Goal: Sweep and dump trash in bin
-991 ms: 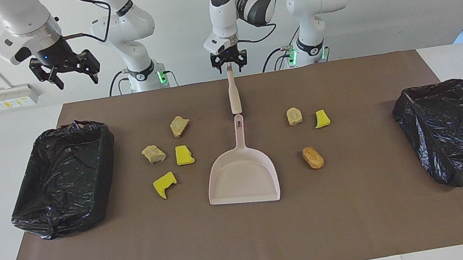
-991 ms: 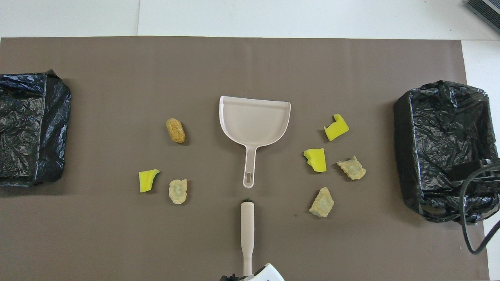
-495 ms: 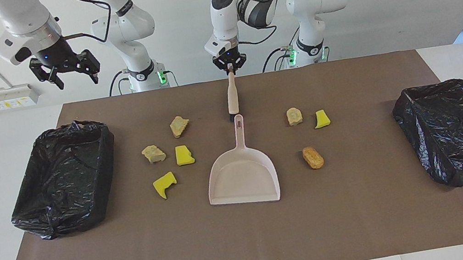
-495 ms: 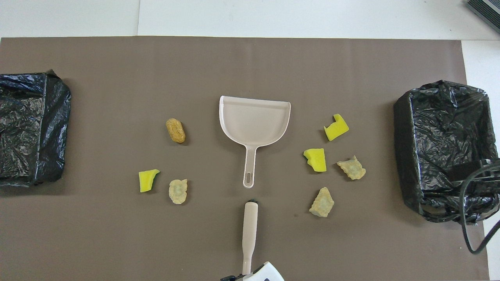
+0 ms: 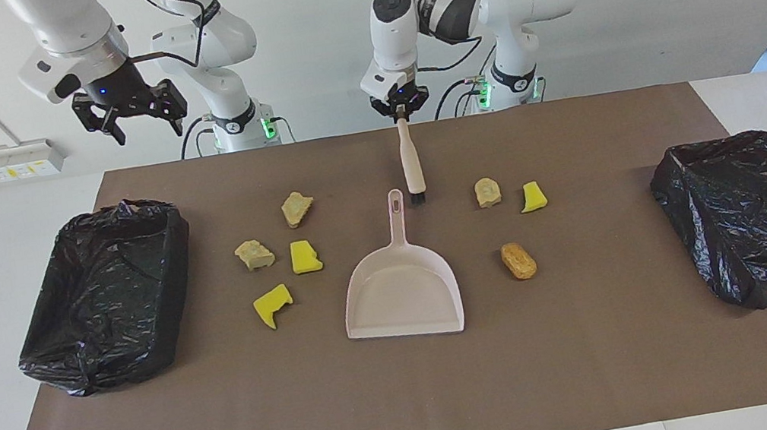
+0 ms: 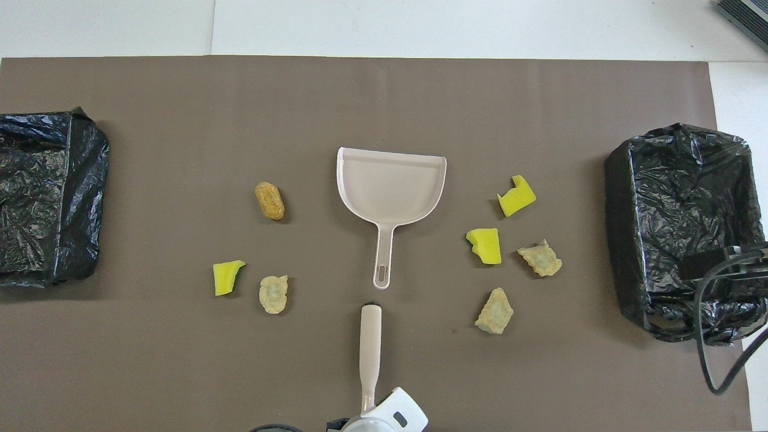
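The trash point(image 5: 304, 256) lies scattered on the brown mat point(image 5: 414, 410) in two clusters flanking the pale pink dustpan point(image 5: 402, 297), which sits mid-mat: four scraps toward my right arm's end, two yellow sponge bits and two beige chunks, and three toward my left arm's end, a beige lump point(image 5: 487, 191), a yellow bit point(image 5: 533, 197) and an orange-brown oval point(image 5: 518, 260). A black-lined bin point(image 5: 105, 296) stands at each end edge of the mat.

My left gripper point(image 5: 401, 109) hangs wrist-down over the mat's edge nearest my bases, fingers pinched tight on the top of the beige brush point(image 5: 410, 161), which slants down toward the dustpan with its dark bristles just above the mat beside the dustpan's handle tip. A second ago the brush pointed at that handle; I have since carried it a little toward my left arm's end, closer to the beige lump.

My right gripper point(image 5: 137, 119) waits raised, jaws spread, above the bin at its end, well clear of every scrap.
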